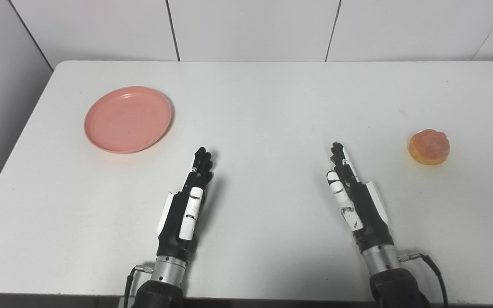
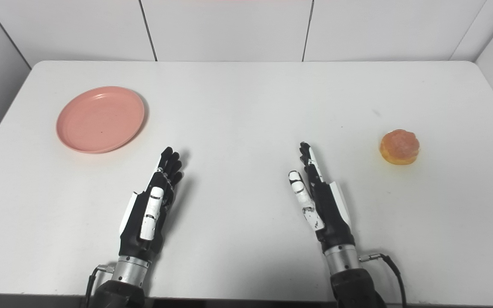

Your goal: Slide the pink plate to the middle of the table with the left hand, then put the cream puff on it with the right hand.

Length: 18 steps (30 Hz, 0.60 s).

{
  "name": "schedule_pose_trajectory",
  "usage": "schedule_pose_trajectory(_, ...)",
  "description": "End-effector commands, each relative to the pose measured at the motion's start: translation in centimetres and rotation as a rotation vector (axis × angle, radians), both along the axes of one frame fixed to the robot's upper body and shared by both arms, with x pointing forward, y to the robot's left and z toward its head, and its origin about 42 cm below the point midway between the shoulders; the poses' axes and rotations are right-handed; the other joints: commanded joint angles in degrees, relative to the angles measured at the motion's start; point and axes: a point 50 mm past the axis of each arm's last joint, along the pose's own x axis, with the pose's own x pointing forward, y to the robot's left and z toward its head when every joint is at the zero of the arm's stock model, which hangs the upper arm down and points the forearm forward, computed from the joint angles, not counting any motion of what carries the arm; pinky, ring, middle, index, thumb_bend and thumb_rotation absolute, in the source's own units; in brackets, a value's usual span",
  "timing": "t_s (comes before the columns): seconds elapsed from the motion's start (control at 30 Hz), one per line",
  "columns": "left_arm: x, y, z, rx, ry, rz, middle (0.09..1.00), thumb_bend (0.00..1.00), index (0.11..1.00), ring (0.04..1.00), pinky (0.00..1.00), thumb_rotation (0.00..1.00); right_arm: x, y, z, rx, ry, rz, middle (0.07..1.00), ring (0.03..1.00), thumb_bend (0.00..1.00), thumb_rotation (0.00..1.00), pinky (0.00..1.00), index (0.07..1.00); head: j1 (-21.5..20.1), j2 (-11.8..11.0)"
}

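Left robot hand (image 1: 186,201): It is close to the camera, low over the desk (image 1: 263,102). Its fingers are straight and close together, and it holds nothing. The pink plate is up and to its left, well apart from it.

Right robot hand (image 1: 355,196): It is also close to the camera, to the right of the left robot hand. Its fingers are stretched out flat, and it holds nothing too.

Pink plate (image 1: 128,119): It sits flat on the desk, far to the left of the middle. It is bare.

Cream puff (image 1: 429,146): It sits on the desk far from the pink plate, over by the right edge. It is round and orange-brown. The right robot hand is near it but not touching.

Step now: I think the job has not started. The pink plate is not in the middle yet.

Next move: The left robot hand needs to reach up and left to the pink plate, press on it or hook its rim, and slide it right. The cream puff has to wait until then.

Desk: It is white and smooth, so the pink plate should slide easily. There are a few tiny marks.

Room: Behind the pink plate are white wall panels (image 1: 250,25) with thin dark lines between them.
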Motion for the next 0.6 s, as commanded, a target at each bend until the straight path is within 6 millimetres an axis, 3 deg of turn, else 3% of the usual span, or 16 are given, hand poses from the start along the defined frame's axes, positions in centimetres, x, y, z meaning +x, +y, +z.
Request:
schedule_pose_trajectory(0.0,-0.52,0.39,-1.09,0.001,0.047,-0.002,1.000,0.45,1.000,1.000,1.00,1.00,0.18,0.20,0.27,-0.001,-0.011,0.014,1.000,1.000,0.16,1.00,1.00,1.000,0.0,0.0)
schedule_pose_trajectory(0.57,-0.60,0.24,-0.97,0.005,0.042,-0.006,1.000,0.46,1.000,1.000,1.00,1.00,0.25,0.13,0.33,-0.012,-0.015,0.014,1.000,1.000,0.17,1.00,1.00,1.000,0.6,0.2)
